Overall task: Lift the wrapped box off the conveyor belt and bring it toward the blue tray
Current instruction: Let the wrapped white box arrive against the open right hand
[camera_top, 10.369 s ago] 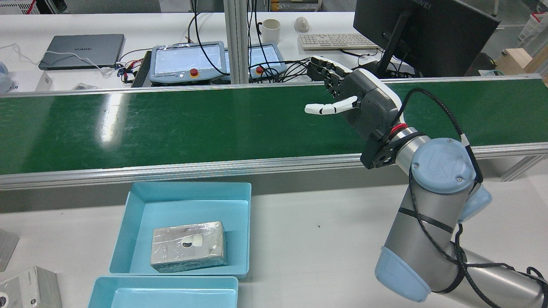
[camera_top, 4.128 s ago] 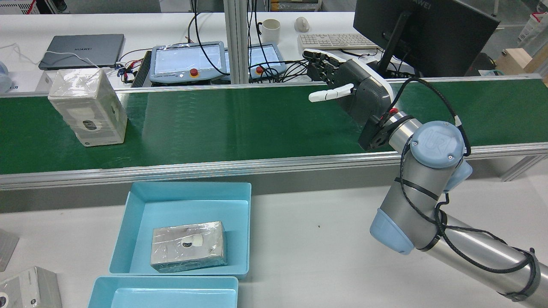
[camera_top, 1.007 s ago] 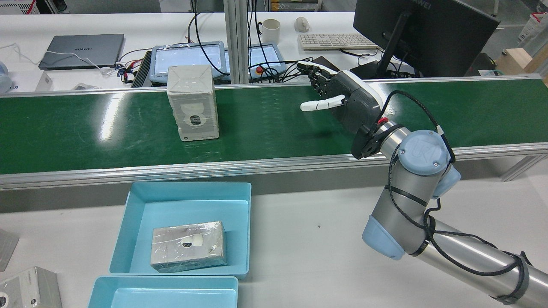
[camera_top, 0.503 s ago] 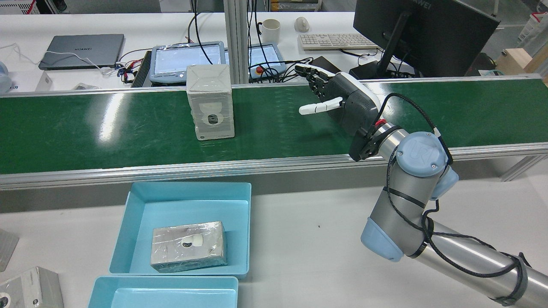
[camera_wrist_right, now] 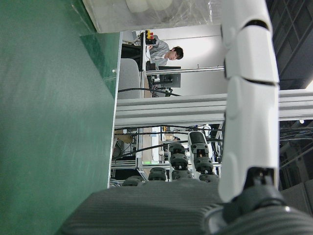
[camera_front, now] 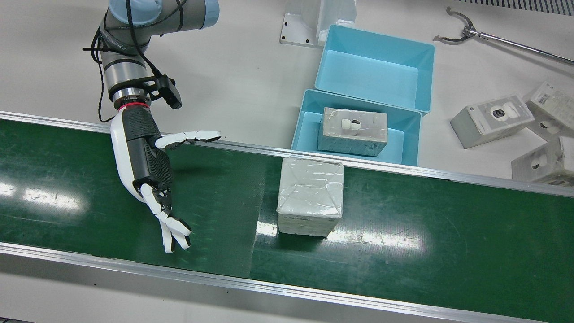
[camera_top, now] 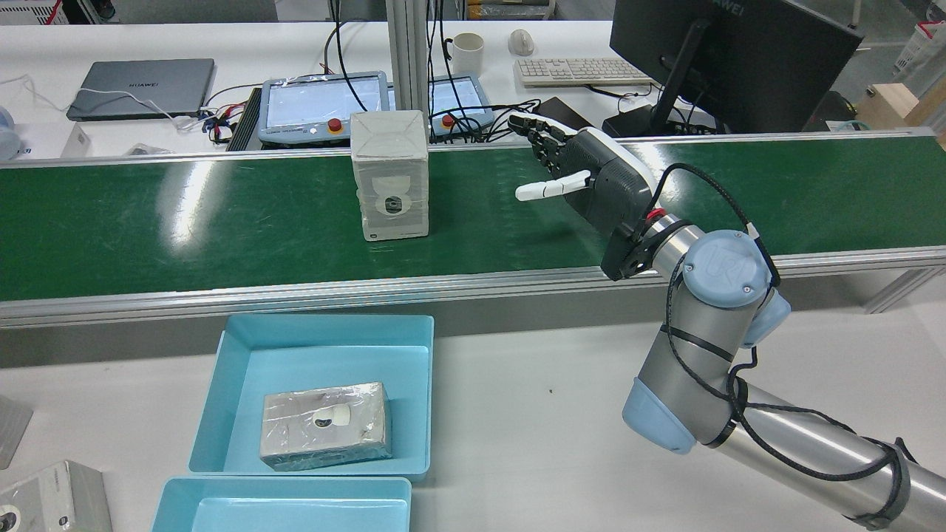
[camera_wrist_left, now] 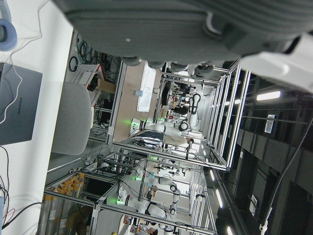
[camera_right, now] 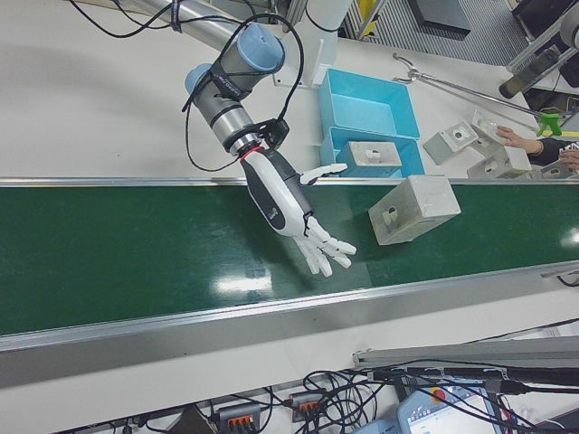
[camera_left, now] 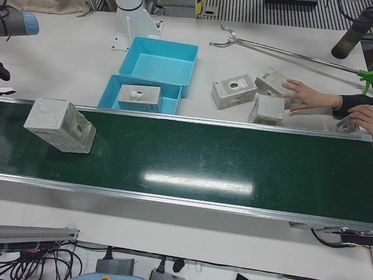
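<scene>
While wrapped box (camera_top: pixel 389 175) stands upright on conveyor belt (camera_top: pixel 185 222), my right hand (camera_top: pixel 584 177) waits spread, empty; should time closure, grip opposite faces squarely.

A robotics lab: a green conveyor belt (camera_top: pixel 222 222) runs past a desk (camera_top: pixel 222 44) with teach pendants (camera_top: pixel 325 107), a monitor (camera_top: pixel 732 59) and aluminium framing (camera_top: pixel 403 66).

Wrapped box (camera_top: pixel 390 175) upright on conveyor belt (camera_top: pixel 185 222); blue tray (camera_top: pixel 244 369) nearby.
</scene>
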You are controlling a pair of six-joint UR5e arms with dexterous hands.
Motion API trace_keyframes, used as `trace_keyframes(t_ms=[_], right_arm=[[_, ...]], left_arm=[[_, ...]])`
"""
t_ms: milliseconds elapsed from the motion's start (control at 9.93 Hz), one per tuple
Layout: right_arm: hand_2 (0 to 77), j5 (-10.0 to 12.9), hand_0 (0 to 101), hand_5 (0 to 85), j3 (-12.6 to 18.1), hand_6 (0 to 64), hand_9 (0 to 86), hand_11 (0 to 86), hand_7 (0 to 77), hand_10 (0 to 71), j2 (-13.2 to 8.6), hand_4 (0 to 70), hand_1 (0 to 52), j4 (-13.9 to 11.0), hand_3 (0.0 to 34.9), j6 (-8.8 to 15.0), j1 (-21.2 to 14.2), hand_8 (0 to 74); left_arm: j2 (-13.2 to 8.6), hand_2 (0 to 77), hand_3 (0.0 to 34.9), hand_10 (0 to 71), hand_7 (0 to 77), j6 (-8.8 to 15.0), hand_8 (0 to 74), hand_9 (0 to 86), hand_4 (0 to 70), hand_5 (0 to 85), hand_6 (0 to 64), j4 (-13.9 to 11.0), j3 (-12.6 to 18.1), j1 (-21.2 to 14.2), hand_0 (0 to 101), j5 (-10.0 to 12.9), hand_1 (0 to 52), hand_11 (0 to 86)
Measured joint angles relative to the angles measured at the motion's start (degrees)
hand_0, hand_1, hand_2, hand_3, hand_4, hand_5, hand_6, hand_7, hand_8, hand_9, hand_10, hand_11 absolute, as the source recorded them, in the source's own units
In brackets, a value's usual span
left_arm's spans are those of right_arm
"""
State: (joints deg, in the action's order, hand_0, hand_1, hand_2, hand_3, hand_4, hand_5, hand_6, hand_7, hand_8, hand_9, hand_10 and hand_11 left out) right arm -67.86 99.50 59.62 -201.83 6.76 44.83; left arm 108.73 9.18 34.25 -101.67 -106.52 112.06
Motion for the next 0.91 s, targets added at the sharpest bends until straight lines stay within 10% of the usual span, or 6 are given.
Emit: trace_keyframes(t_ms=[906], right_arm=[[10.9, 0.01, 49, 16.9, -0.41, 3.8, 2.7, 0.5, 4.4, 0.0, 0.04, 9.8, 16.4, -0.01, 0.0, 0.06, 0.00, 1.1]], left_arm=[[0.00, 1.1, 0.0, 0.5, 0.5, 0.00, 0.5, 0.5, 0.0, 1.1, 0.5, 0.00, 0.00, 0.00, 0, 0.00, 0.0, 0.5]])
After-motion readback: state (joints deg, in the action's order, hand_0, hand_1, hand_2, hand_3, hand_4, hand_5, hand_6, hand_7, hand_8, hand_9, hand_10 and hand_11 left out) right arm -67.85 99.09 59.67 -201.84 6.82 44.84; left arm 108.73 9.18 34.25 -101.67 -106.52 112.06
